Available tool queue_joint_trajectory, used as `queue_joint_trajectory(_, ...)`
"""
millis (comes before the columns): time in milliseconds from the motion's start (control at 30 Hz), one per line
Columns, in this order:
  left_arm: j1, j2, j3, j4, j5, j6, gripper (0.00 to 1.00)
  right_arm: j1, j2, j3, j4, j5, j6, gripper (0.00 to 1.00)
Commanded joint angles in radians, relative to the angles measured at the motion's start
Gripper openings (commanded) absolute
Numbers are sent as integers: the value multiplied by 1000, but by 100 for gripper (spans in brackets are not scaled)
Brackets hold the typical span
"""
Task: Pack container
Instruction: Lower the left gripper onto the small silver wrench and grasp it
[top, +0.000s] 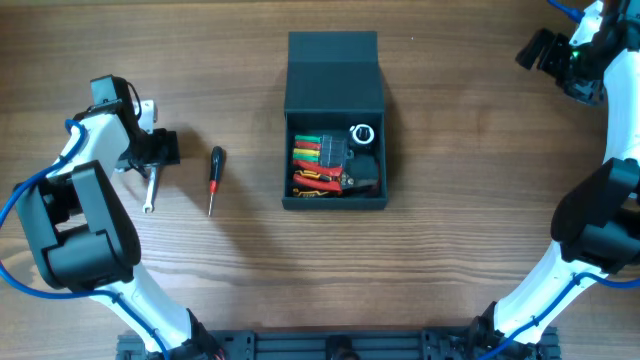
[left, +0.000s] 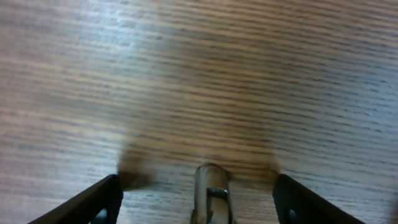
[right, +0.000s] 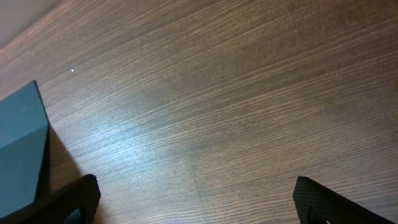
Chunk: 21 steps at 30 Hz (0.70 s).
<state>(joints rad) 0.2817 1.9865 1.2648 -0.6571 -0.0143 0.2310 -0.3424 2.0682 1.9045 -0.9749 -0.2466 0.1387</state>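
Wood-grain table fills every view, with nothing behind it to see. At its middle sits the container, its hinged lid thrown back toward the far side and its body open toward the near side. Inside lies a jumble of hand tools with red, green and yellow handles, what look like red-gripped pliers along the near wall, and a small white ring in the far right corner. The box is already well filled.

Two tools lie outside it, to its left: a screwdriver with a dark handle, and further left a slim silver tool, seemingly a small spanner.

By my reading, the step in hand is picking up that silver tool. The left gripper hangs low over it with its fingers spread wide, one on either side of the tool's rounded end, and not closed on it. The next move calls for pinching the thin shaft squarely, lifting it, and carrying it right to the open box.

The right gripper is well apart at the far right, its fingers also wide and holding nothing, with one corner of the container at the left edge of its view.
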Motion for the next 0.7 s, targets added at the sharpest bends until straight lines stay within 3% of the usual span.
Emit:
queue_joint_trajectory(0, 4, 63, -11, 16, -8, 110, 73, 2, -8, 12, 3, -5, 19, 100)
queue_joint_trajectory(467, 4, 63, -11, -73, -2, 111, 32, 2, -8, 12, 3, -5, 20, 100)
queue_joint_trajectory(600, 4, 63, -11, -72, -1, 110, 4, 2, -8, 12, 3, -5, 20, 100)
queue_joint_trajectory(667, 4, 63, -10, -73, -1, 109, 4, 2, -8, 12, 3, -5, 19, 100)
